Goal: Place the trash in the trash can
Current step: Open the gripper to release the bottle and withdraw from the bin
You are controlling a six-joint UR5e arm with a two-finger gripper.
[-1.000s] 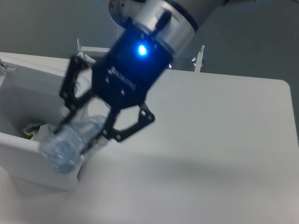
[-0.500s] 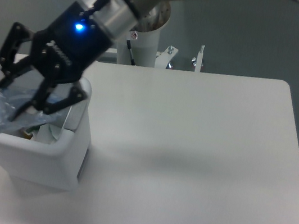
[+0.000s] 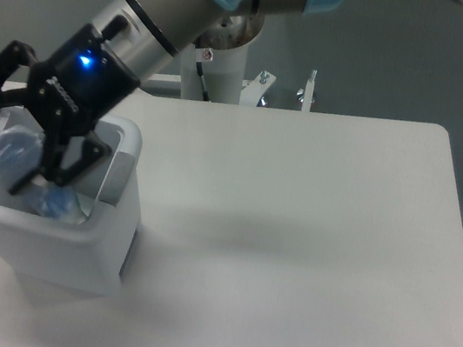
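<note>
Falling into the white rectangular plastic trash can (image 3: 107, 233), the flattened clear plastic bottle with bluish label (image 3: 18, 159) shows between my fingers, its pale body at the upper left of the opening and a bluish part low near the front wall. My black two-finger gripper (image 3: 1, 156) hangs over the opening of the can with the fingers spread wide; one finger is at the far left, the other (image 3: 69, 167) reaches down at the right side of the bottle. I cannot tell if the fingers touch the bottle, but they do not look closed on it. A blue light (image 3: 83, 61) shines on my wrist. The can stands at the left part of the white table (image 3: 309, 239). Behind the table, the white column of my base (image 3: 226, 67) rises before a grey floor (image 3: 409, 52).
</note>
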